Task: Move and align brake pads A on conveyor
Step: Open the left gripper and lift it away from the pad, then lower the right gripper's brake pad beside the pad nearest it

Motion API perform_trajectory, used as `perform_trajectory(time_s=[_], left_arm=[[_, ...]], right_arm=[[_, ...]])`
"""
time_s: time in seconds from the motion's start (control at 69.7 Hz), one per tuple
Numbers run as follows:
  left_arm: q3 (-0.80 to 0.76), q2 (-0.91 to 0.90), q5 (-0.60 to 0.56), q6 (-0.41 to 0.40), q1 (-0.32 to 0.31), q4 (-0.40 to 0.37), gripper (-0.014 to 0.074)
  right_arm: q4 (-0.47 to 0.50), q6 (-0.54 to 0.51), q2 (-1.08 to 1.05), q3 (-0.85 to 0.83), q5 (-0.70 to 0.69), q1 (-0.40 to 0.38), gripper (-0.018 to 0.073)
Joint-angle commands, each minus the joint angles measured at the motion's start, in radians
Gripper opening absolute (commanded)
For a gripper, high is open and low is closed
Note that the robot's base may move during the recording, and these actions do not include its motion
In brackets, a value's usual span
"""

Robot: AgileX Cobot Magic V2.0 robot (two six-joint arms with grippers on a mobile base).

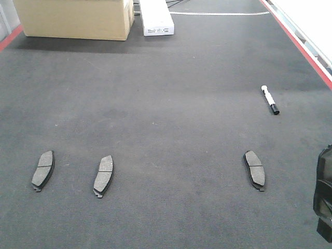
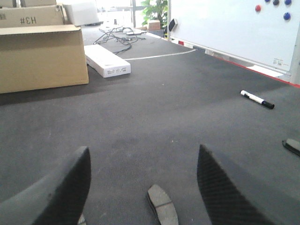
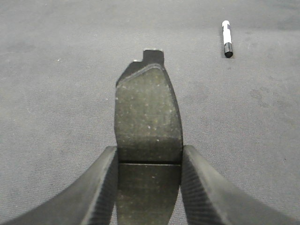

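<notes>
Three brake pads A lie on the dark conveyor (image 1: 171, 104) in a near row: left (image 1: 43, 170), middle-left (image 1: 104, 175) and right (image 1: 254, 169). My left gripper (image 2: 143, 187) is open and hangs over the belt. One pad (image 2: 162, 206) lies below the gap between its fingers, untouched, and another pad (image 2: 291, 145) shows at the right edge. My right gripper (image 3: 149, 154) is shut on a fourth brake pad (image 3: 147, 108), friction face up, clamped at its centre groove. Whether this pad touches the belt cannot be told. The right arm's dark body (image 1: 324, 199) shows at the front view's right edge.
A black-and-white marker pen (image 1: 270, 99) lies on the belt at the right, beyond the pads. A cardboard box (image 1: 78, 18) and a white carton (image 1: 155, 18) stand at the far end. Red strips (image 1: 306, 49) run along the belt's edges. A whiteboard (image 2: 234, 28) stands beyond the right edge.
</notes>
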Motion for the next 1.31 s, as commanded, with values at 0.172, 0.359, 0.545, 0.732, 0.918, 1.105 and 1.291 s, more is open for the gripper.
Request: perform_trajectory(time_s=[0.172, 0.359, 0.545, 0.732, 0.918, 1.105, 1.291], left_arm=[[-0.024, 0.005, -0.093, -0.002, -0.003, 0.002, 0.0480], [-0.024, 0.005, -0.093, -0.002, -0.003, 0.002, 0.0480], [-0.024, 0.005, -0.093, -0.002, -0.003, 0.002, 0.0480], [-0.024, 0.005, -0.093, -0.002, -0.003, 0.002, 0.0480], [-0.024, 0.005, -0.093, -0.002, -0.003, 0.002, 0.0480], [-0.024, 0.005, -0.093, -0.002, -0.003, 0.002, 0.0480], [-0.024, 0.005, -0.092, -0.002, -0.003, 0.002, 0.0480]], right_arm=[[-0.009, -0.008, 0.001, -0.033, -0.092, -0.008, -0.0001], [-0.009, -0.008, 0.001, -0.033, -0.092, -0.008, -0.0001], [-0.009, -0.008, 0.001, -0.033, -0.092, -0.008, -0.0001], [-0.006, -0.008, 0.001, -0.033, -0.092, -0.008, -0.0001], [-0.012, -0.008, 0.001, -0.033, -0.092, -0.008, -0.0001], [0.015, 0.017, 0.001, -0.033, -0.109, -0.008, -0.0001], [0.089, -0.069, 0.087, -0.066, -0.084, 0.008, 0.0012]])
